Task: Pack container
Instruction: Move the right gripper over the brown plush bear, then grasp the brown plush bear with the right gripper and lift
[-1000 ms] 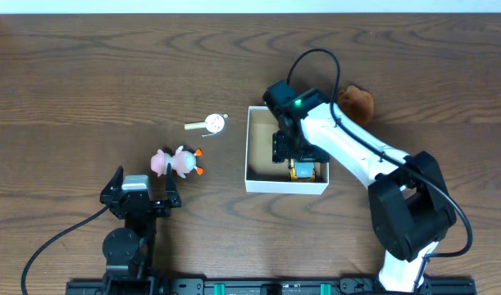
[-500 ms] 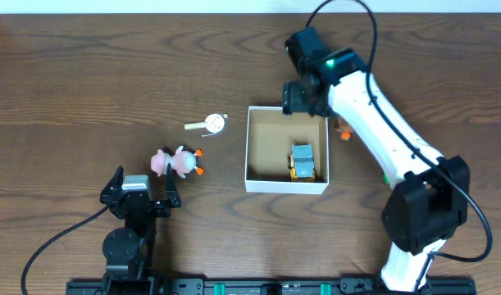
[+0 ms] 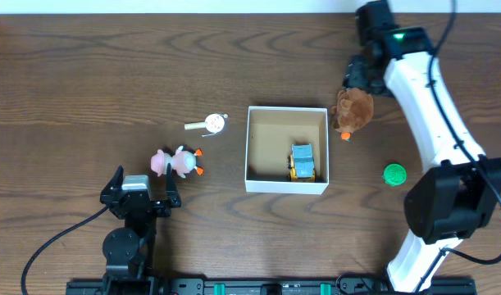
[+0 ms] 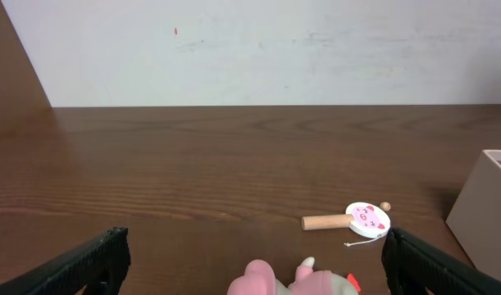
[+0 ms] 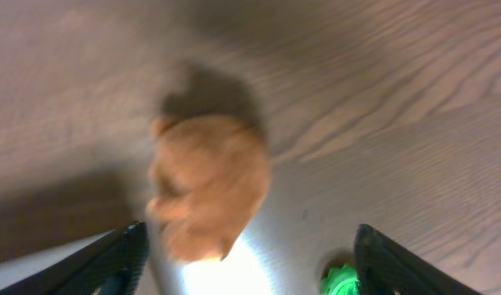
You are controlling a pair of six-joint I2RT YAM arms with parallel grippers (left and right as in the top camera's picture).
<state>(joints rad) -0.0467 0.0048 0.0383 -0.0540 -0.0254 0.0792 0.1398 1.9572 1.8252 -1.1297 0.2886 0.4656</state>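
Note:
The container [image 3: 287,185] is a shallow white box with a brown inside, at the table's middle. A small blue and yellow toy vehicle [image 3: 302,161] lies in its near right corner. A brown plush toy [image 3: 353,110] lies just right of the box and shows blurred in the right wrist view [image 5: 211,184]. My right gripper [image 3: 361,75] is open and empty, above and behind the plush [image 5: 250,262]. My left gripper [image 3: 143,190] is open and empty at the near left [image 4: 254,262], just in front of a pink and white toy [image 3: 178,161] [image 4: 295,280].
A round white paddle with a wooden handle [image 3: 207,124] [image 4: 348,220] lies left of the box. A green round toy [image 3: 394,174] [image 5: 342,280] lies right of the box. The box's wall shows at the right edge of the left wrist view [image 4: 484,209].
My right gripper has let go of the toy vehicle in the box, then risen and swung to the back right, uncovering the plush and the green toy. The left arm has not moved.

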